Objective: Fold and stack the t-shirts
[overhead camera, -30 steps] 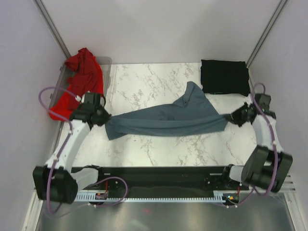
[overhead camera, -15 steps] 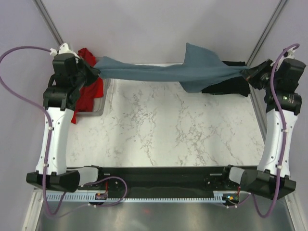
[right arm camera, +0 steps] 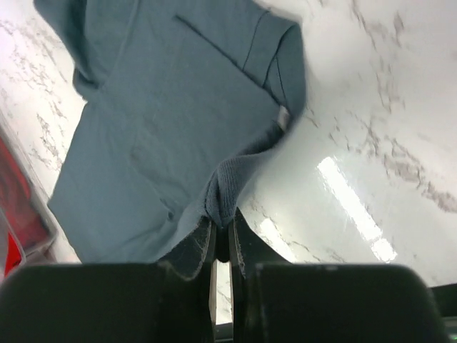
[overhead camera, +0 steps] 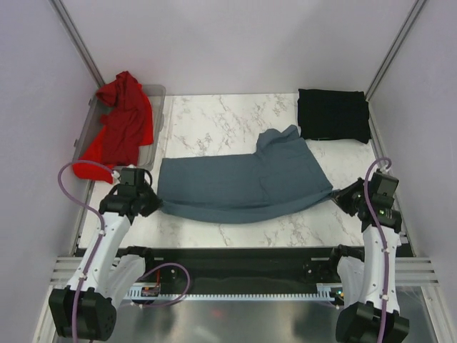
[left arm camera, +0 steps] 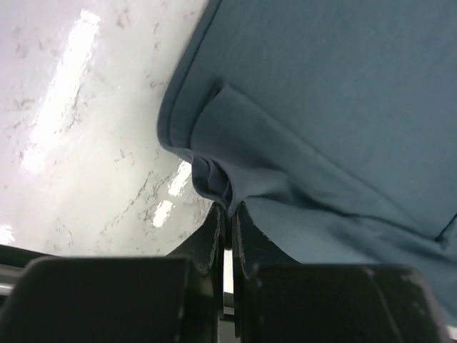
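The slate blue-grey t-shirt [overhead camera: 239,184] lies spread across the middle of the marble table, one sleeve turned up at its far right. My left gripper [overhead camera: 153,203] is shut on its near left corner [left arm camera: 214,187]. My right gripper [overhead camera: 341,197] is shut on its near right edge, a ribbed bunch of cloth [right arm camera: 227,187] pinched between the jaws. The black t-shirt [overhead camera: 333,114] lies folded flat at the back right. The red t-shirt [overhead camera: 119,127] is heaped in and over the clear bin at the back left.
The clear plastic bin [overhead camera: 157,93] stands at the table's back left, against the left wall. A black rail [overhead camera: 235,261] with the arm bases runs along the near edge. Angled wall posts close the back corners.
Both arms have come down and towards the near edge from high at the back, laying the blue-grey t-shirt flat on the table. It hung stretched in the air half a second ago.
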`<control>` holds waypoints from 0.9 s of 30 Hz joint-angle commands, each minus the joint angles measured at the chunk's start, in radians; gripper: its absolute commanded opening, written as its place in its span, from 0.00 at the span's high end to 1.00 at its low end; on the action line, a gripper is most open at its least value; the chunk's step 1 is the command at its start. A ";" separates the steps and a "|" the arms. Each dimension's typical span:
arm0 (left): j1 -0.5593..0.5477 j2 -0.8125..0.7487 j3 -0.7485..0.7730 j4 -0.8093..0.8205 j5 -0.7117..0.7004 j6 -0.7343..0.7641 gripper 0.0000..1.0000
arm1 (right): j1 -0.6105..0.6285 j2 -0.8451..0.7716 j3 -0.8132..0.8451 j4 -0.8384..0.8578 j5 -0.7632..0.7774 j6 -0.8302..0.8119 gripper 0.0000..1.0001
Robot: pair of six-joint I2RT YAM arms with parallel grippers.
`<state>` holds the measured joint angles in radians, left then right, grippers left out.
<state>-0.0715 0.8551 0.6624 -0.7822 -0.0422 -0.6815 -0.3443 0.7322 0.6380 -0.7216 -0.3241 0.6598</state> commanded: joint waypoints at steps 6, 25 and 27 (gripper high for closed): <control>0.009 -0.146 -0.030 -0.058 -0.035 -0.265 0.92 | -0.010 -0.115 -0.181 -0.036 0.032 0.158 0.84; 0.009 -0.556 0.040 -0.255 -0.062 -0.379 0.00 | 0.024 -0.128 0.136 -0.295 0.270 0.080 0.02; 0.009 -0.502 0.068 -0.195 -0.039 -0.299 0.00 | 0.043 -0.110 0.228 -0.312 0.292 0.049 0.02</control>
<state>-0.0677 0.3084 0.6563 -1.0710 -0.0849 -1.0611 -0.3229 0.6155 0.7029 -1.0149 -0.1184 0.7586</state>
